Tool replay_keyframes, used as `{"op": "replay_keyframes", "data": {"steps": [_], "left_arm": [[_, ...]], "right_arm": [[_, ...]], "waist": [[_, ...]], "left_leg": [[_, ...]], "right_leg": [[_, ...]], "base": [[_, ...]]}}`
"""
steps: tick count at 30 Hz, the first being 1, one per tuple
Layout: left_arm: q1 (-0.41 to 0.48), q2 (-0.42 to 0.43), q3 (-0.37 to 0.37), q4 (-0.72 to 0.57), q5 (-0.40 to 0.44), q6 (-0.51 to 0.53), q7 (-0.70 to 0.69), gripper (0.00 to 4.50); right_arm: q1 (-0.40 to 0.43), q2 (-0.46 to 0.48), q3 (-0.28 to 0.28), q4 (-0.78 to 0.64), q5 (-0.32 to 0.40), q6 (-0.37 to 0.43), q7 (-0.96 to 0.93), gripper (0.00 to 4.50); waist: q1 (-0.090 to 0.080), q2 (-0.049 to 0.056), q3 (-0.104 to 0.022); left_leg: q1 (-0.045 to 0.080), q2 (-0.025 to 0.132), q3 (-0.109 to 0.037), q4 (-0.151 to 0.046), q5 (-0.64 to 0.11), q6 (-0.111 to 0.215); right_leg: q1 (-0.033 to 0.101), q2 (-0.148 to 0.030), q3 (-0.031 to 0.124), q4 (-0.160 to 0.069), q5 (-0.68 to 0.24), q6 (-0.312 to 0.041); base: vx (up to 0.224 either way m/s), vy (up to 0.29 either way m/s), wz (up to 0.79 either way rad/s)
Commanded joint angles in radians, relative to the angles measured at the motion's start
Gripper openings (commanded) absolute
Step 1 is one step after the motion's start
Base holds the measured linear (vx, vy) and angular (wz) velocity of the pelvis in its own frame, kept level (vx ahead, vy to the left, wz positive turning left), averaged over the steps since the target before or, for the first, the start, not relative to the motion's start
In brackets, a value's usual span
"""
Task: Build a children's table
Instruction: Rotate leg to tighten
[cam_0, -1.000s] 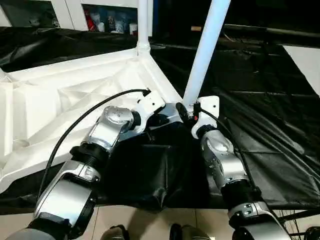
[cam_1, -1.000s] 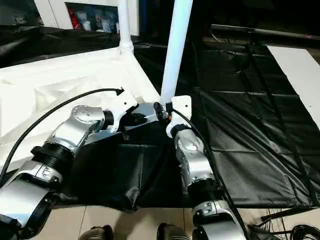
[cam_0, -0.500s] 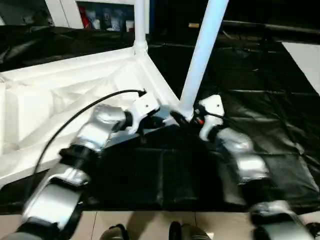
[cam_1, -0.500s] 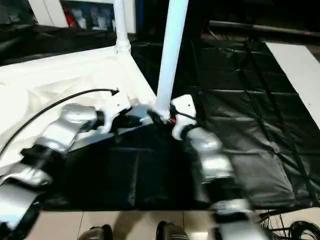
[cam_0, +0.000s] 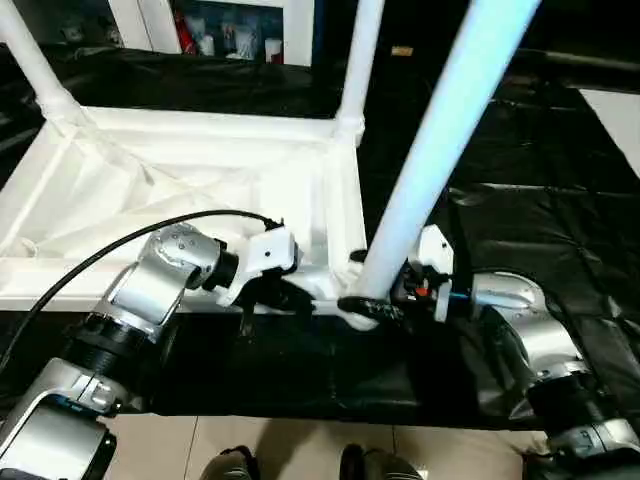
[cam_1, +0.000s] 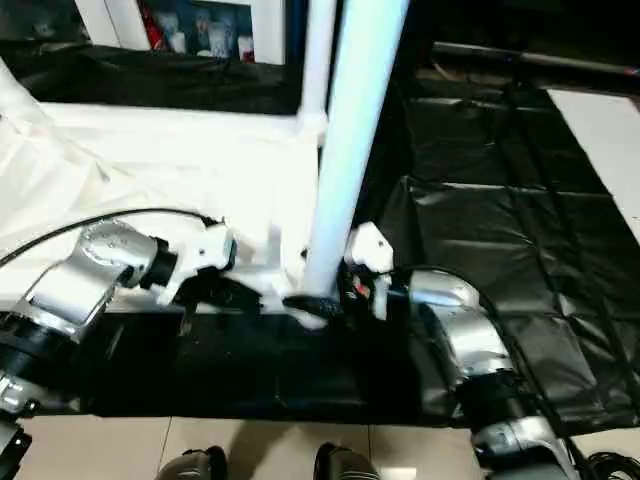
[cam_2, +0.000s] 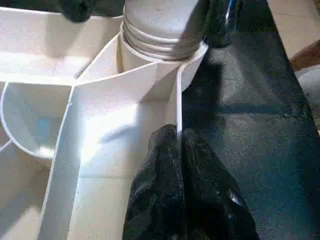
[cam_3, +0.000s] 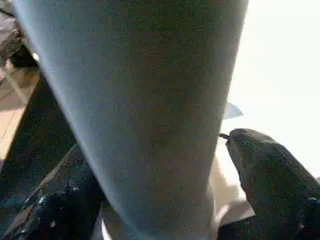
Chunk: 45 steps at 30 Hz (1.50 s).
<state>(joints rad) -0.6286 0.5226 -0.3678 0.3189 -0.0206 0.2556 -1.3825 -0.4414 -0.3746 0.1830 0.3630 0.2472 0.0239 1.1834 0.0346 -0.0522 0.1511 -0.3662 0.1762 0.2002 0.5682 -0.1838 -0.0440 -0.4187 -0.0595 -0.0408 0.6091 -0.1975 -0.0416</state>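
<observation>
One upturned white tabletop — three white legs standing in its corner sockets: near, far middle, far left. Two tools — left tool, right tool.

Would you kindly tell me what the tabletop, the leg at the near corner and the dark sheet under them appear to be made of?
Tabletop: seemingly moulded white plastic, smooth with a slight sheen; thin ribs and a round corner socket show in the left wrist view.
Near leg: likely the same white plastic, a smooth tapered tube with a ridged end.
Sheet: probably thin black plastic film, glossy, creased and wrinkled.
</observation>
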Motion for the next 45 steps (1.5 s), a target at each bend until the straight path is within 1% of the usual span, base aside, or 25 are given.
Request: {"op": "replay_keyframes", "data": {"steps": [1,2,5,7,12,14,15,17,18,19,21,22,23,24,25,29,36,38,39,40,41,42,43,44,45], "left_arm": [[0.034,0.016,-0.052,0.005,0.018,0.013,-0.045,0.0],[0.035,0.017,-0.048,0.006,0.02,0.015,-0.042,0.0],[0.037,0.016,-0.042,0.005,0.021,0.02,-0.034,0.0],[0.038,0.015,-0.041,0.006,0.022,0.019,-0.028,0.0],[0.036,0.015,-0.044,0.01,0.018,0.018,-0.017,0.0],[0.036,0.015,-0.043,0.008,0.017,0.02,-0.017,0.0],[0.036,0.016,-0.043,0.008,0.017,0.021,-0.016,0.0],[0.036,0.016,-0.043,0.009,0.019,0.021,-0.014,0.0],[0.036,0.016,-0.043,0.009,0.019,0.021,-0.014,0.0],[0.036,0.016,-0.043,0.009,0.02,0.021,-0.013,0.0],[0.036,0.017,-0.042,0.009,0.019,0.022,-0.012,0.0],[0.036,0.017,-0.042,0.01,0.019,0.022,-0.011,0.0],[0.036,0.017,-0.041,0.01,0.019,0.022,-0.011,0.0],[0.035,0.017,-0.04,0.012,0.019,0.022,-0.009,0.0],[0.035,0.017,-0.04,0.012,0.019,0.022,-0.009,0.0],[0.034,0.015,-0.04,0.015,0.02,0.022,-0.006,0.0],[0.029,0.011,-0.036,0.025,0.021,0.02,0.008,0.0],[0.022,-0.01,-0.019,0.048,0.031,0.02,0.067,0.0],[0.015,-0.026,-0.008,0.066,0.035,0.022,0.104,0.0],[0.009,-0.041,0.003,0.083,0.039,0.025,0.138,0.0],[0.0,-0.061,0.015,0.104,0.039,0.028,0.174,0.0],[-0.005,-0.073,0.021,0.118,0.039,0.029,0.193,0.0],[-0.019,-0.105,0.036,0.153,0.043,0.033,0.252,0.0],[-0.019,-0.105,0.036,0.153,0.043,0.033,0.252,0.0],[-0.043,-0.157,0.054,0.213,0.046,0.033,0.334,0.0]], "right_arm": [[0.014,-0.027,0.003,-0.013,0.012,0.018,0.03,3.82],[0.015,-0.032,0.005,-0.015,0.013,0.018,0.038,3.82],[0.018,-0.041,0.006,-0.02,0.018,0.02,0.051,3.82],[0.018,-0.045,0.003,-0.023,0.015,0.02,0.056,3.82],[0.02,-0.04,0.005,-0.021,0.009,0.022,0.057,3.82],[0.018,-0.033,0.004,-0.019,0.015,0.03,0.056,3.82],[0.017,-0.031,0.005,-0.018,0.016,0.034,0.057,3.57],[0.015,-0.032,0.009,-0.016,0.018,0.04,0.062,3.5],[0.015,-0.032,0.009,-0.016,0.018,0.04,0.063,3.32],[0.015,-0.032,0.009,-0.016,0.018,0.041,0.064,3.32],[0.016,-0.034,0.01,-0.018,0.019,0.041,0.071,3.1],[0.017,-0.037,0.01,-0.02,0.022,0.046,0.078,2.99],[0.018,-0.039,0.011,-0.021,0.023,0.048,0.081,2.99],[0.019,-0.044,0.011,-0.024,0.026,0.053,0.092,2.8],[0.019,-0.045,0.011,-0.025,0.026,0.053,0.092,2.71],[0.019,-0.045,0.008,-0.025,0.026,0.057,0.093,2.61],[0.024,-0.037,0.01,-0.02,0.019,0.048,0.082,2.59],[0.022,-0.009,-0.012,0.0,0.014,0.056,0.01,2.59],[0.019,0.012,-0.026,0.015,0.013,0.068,-0.039,2.59],[0.015,0.031,-0.039,0.029,0.012,0.081,-0.085,2.59],[0.012,0.054,-0.052,0.049,0.0,0.078,-0.146,2.59],[0.009,0.067,-0.059,0.061,-0.008,0.073,-0.181,2.59],[0.009,0.098,-0.077,0.075,-0.007,0.082,-0.246,2.58],[0.009,0.098,-0.077,0.075,-0.007,0.082,-0.246,2.58],[0.01,0.157,-0.111,0.101,0.003,0.088,-0.352,2.58]], "waist": [[0.001,0.003,-0.062],[0.001,0.003,-0.064],[0.0,0.001,-0.068],[0.0,0.003,-0.067],[0.0,0.001,-0.066],[0.001,0.002,-0.066],[0.0,0.002,-0.067],[0.001,0.0,-0.066],[0.001,0.001,-0.066],[0.001,0.001,-0.066],[0.0,-0.001,-0.066],[0.001,0.001,-0.066],[0.001,0.001,-0.066],[0.001,0.0,-0.066],[0.001,0.0,-0.066],[0.001,0.0,-0.066],[0.001,0.0,-0.065],[0.0,0.001,-0.065],[-0.002,0.002,-0.063],[-0.001,0.001,-0.061],[-0.001,0.0,-0.061],[0.001,0.0,-0.06],[-0.003,-0.004,-0.056],[-0.002,-0.002,-0.056],[-0.003,-0.002,-0.054]], "left_leg": [[0.012,0.059,-0.022,-0.06,-0.116,0.087],[0.012,0.059,-0.022,-0.059,-0.106,0.09],[0.009,0.057,-0.022,-0.054,-0.053,0.119],[0.01,0.058,-0.022,-0.053,-0.045,0.129],[0.009,0.058,-0.022,-0.053,-0.053,0.129],[0.01,0.058,-0.022,-0.053,-0.052,0.128],[0.011,0.058,-0.022,-0.052,-0.048,0.13],[0.009,0.058,-0.022,-0.052,-0.044,0.133],[0.009,0.058,-0.022,-0.052,-0.045,0.133],[0.01,0.058,-0.023,-0.052,-0.045,0.133],[0.01,0.058,-0.022,-0.052,-0.046,0.134],[0.01,0.059,-0.023,-0.052,-0.047,0.134],[0.01,0.058,-0.022,-0.052,-0.048,0.134],[0.01,0.058,-0.022,-0.052,-0.049,0.133],[0.01,0.058,-0.023,-0.052,-0.048,0.132],[0.01,0.058,-0.022,-0.051,-0.039,0.136],[0.01,0.057,-0.022,-0.05,-0.035,0.14],[0.011,0.058,-0.022,-0.051,-0.041,0.135],[0.01,0.057,-0.02,-0.051,-0.049,0.135],[0.011,0.057,-0.022,-0.054,-0.077,0.115],[0.011,0.056,-0.022,-0.054,-0.09,0.105],[0.015,0.057,-0.024,-0.057,-0.122,0.085],[0.01,0.056,-0.026,-0.061,-0.138,0.069],[0.012,0.055,-0.026,-0.061,-0.144,0.063],[0.016,0.055,-0.025,-0.062,-0.161,0.054]], "right_leg": [[0.058,-0.089,0.06,-0.067,-0.123,-0.257],[0.058,-0.089,0.059,-0.065,-0.11,-0.257],[0.061,-0.086,0.057,-0.055,-0.016,-0.271],[0.06,-0.086,0.056,-0.054,-0.003,-0.277],[0.06,-0.086,0.055,-0.055,-0.025,-0.278],[0.06,-0.086,0.055,-0.055,-0.028,-0.277],[0.06,-0.085,0.055,-0.054,-0.022,-0.277],[0.061,-0.086,0.055,-0.054,-0.019,-0.277],[0.06,-0.086,0.055,-0.054,-0.021,-0.277],[0.06,-0.086,0.054,-0.054,-0.024,-0.276],[0.06,-0.086,0.054,-0.054,-0.027,-0.275],[0.059,-0.086,0.054,-0.054,-0.031,-0.274],[0.06,-0.086,0.054,-0.055,-0.033,-0.275],[0.06,-0.086,0.054,-0.055,-0.036,-0.274],[0.059,-0.086,0.054,-0.055,-0.036,-0.274],[0.06,-0.086,0.054,-0.053,-0.019,-0.277],[0.06,-0.085,0.054,-0.052,-0.01,-0.278],[0.058,-0.085,0.054,-0.054,-0.024,-0.277],[0.054,-0.084,0.054,-0.056,-0.036,-0.277],[0.055,-0.087,0.054,-0.063,-0.087,-0.273],[0.054,-0.088,0.054,-0.066,-0.114,-0.268],[0.053,-0.089,0.054,-0.074,-0.179,-0.252],[0.054,-0.089,0.053,-0.078,-0.233,-0.231],[0.051,-0.089,0.053,-0.081,-0.256,-0.222],[0.044,-0.087,0.055,-0.087,-0.293,-0.208]], "base": [[0.0,0.0,0.0],[0.0,0.0,0.0],[0.0,0.0,0.0],[0.0,0.0,0.0],[0.0,0.0,0.0],[0.0,0.0,0.0],[0.0,0.0,0.0],[0.0,0.0,0.0],[0.0,0.0,0.0],[0.0,0.0,0.0],[0.0,0.0,0.0],[0.0,0.0,0.0],[0.0,0.0,0.0],[0.0,0.0,0.0],[0.0,0.0,0.0],[0.0,0.0,0.0],[0.0,0.0,0.0],[0.0,0.0,0.0],[0.0,0.0,0.0],[0.0,0.0,0.0],[0.0,0.0,0.0],[0.0,0.0,0.0],[0.0,0.0,0.0],[0.0,0.0,0.0],[0.0,0.0,0.0]]}}
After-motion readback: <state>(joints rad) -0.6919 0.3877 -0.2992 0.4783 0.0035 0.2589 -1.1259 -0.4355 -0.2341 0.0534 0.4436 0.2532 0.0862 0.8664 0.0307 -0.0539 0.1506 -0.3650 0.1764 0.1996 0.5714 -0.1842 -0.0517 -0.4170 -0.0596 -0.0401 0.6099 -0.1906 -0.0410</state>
